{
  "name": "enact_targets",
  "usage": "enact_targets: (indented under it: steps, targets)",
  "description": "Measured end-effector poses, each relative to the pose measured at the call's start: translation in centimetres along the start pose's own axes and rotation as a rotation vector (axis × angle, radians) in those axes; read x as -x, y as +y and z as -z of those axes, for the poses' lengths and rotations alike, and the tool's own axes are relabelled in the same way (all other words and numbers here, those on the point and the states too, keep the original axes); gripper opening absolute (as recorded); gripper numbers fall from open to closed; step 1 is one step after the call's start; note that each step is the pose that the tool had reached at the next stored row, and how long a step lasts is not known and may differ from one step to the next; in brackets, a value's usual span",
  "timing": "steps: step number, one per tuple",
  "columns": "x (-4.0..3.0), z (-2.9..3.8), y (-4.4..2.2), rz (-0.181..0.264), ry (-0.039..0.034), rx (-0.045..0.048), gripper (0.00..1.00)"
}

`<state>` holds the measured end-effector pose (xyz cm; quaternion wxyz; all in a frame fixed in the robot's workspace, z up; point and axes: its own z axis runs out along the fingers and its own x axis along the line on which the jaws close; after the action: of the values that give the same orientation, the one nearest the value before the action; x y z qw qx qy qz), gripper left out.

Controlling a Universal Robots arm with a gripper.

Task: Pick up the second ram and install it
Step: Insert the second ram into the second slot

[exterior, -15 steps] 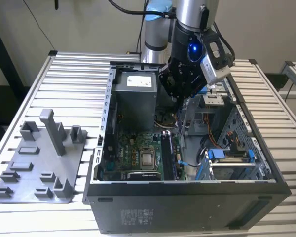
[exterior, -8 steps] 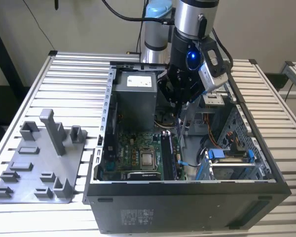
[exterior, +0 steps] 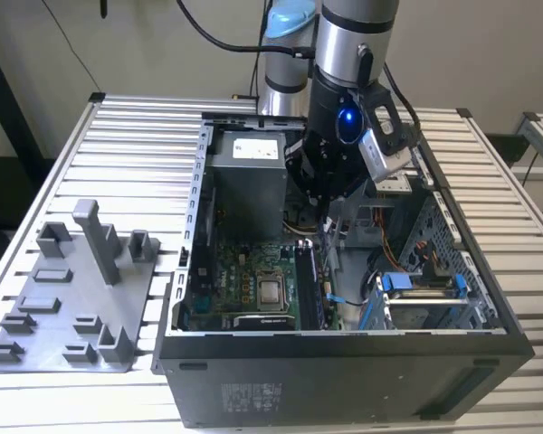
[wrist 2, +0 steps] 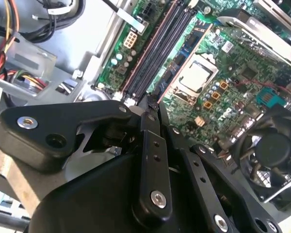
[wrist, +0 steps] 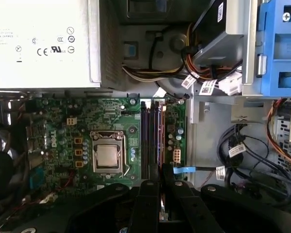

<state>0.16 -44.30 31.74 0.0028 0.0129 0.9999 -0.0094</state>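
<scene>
Gripper (wrist: 159, 187) is low over the memory slots (wrist: 151, 138) in the open computer case (exterior: 344, 362). Fingers look nearly closed together; the second ram (wrist: 160, 145) is in plain view at the fingertips, but whether they clamp it I cannot tell.

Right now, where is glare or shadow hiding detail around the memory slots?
First wrist view: the power supply label is washed out by glare, while the lower ends of the memory slots are dark and partly hidden by the gripper fingers. Second wrist view: the bare chassis metal glares white. Exterior view: the motherboard lies in shadow inside the case.
</scene>
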Motion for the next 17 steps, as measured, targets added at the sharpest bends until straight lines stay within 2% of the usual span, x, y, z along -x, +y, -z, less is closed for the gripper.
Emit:
enact_targets:
  steps: [3,11,17]
  targets:
    - [-0.03,-0.24,-0.33,0.003,0.0039,0.0000,0.14]
    - [-0.39,-1.65,-0.33,0.003,0.0045,-0.0005,0.14]
    - [-0.40,-2.74,-0.37,0.003,0.0045,-0.0004,0.14]
